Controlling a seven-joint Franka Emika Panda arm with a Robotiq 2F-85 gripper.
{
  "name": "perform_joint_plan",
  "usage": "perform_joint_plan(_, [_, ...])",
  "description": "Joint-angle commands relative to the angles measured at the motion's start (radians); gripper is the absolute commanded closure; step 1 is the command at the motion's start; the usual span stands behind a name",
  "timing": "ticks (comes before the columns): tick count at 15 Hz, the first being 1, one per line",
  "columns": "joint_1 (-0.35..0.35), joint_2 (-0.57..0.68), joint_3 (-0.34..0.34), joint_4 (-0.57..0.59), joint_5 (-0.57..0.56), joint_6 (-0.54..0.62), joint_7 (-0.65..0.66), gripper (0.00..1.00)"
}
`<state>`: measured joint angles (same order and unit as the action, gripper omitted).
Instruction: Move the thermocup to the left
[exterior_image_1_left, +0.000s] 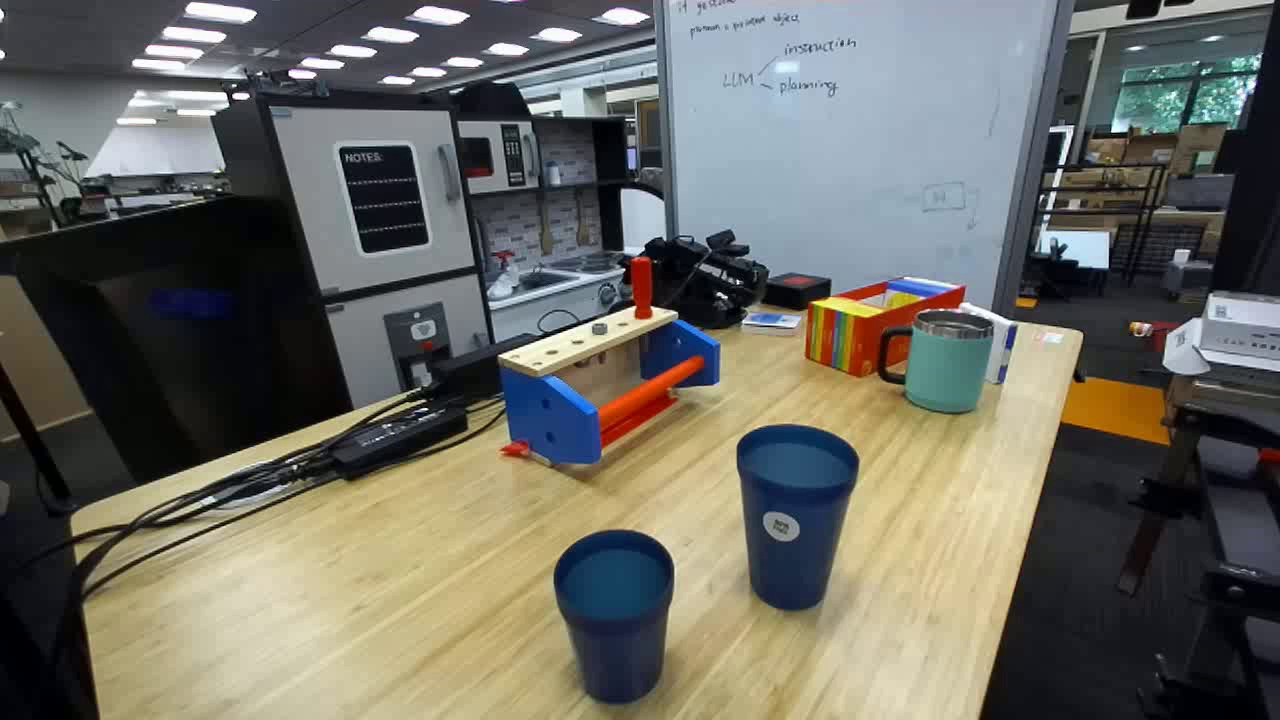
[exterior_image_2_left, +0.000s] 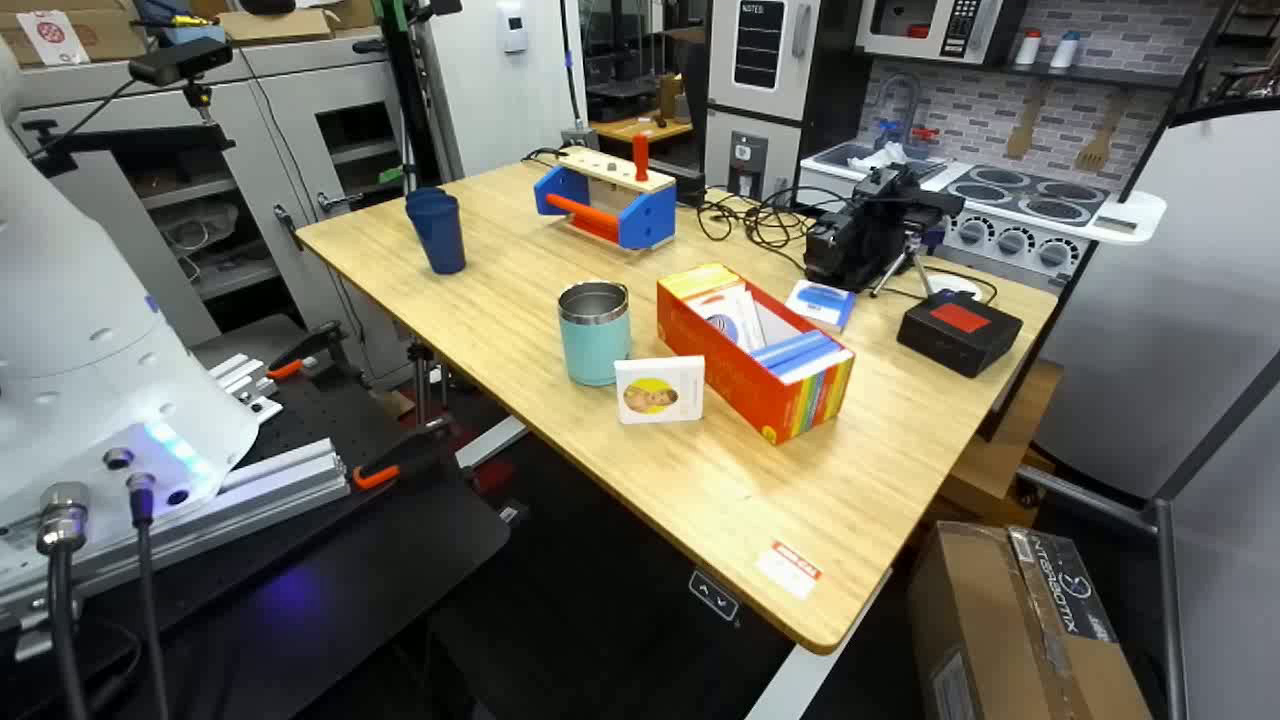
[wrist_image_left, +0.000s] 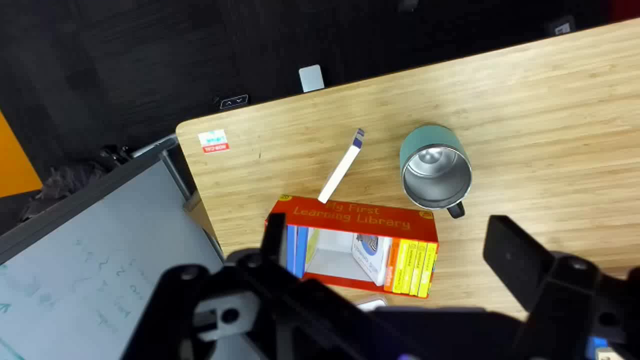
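wrist view: the gripper (wrist_image_left: 387, 225) stands with its fingers (wrist_image_left: 515, 260) spread wide and nothing held between them, across the lower half of the frame. the thermocup (wrist_image_left: 436, 167) sits right of centre, upright on the table (wrist_image_left: 550, 125), its dark handle (wrist_image_left: 456, 210) aimed at the lower edge, near a corner of the red book box (wrist_image_left: 360, 217). i judge the step in hand to be the approach. shift toward the frame's upper right until the thermocup lies midway between the fingers, and only then descend. the frame-left finger should come down between the thermocup and the thin white book (wrist_image_left: 341, 167), which stands on edge and would probably topple if brushed. turn the wrist so neither finger lands on the handle, close gently on what looks a smooth wall, then lift straight before carrying it sideways.
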<state>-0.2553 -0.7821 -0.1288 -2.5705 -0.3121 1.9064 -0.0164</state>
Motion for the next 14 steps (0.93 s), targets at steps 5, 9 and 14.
perform_joint_plan(5, [0.022,0.055,-0.034,0.025,0.008,0.009,-0.022,0.00])
perform_joint_plan(9, [0.044,0.178,-0.121,0.036,0.029,0.114,-0.112,0.00])
perform_joint_plan(14, [0.106,0.354,-0.242,0.021,0.150,0.366,-0.363,0.00])
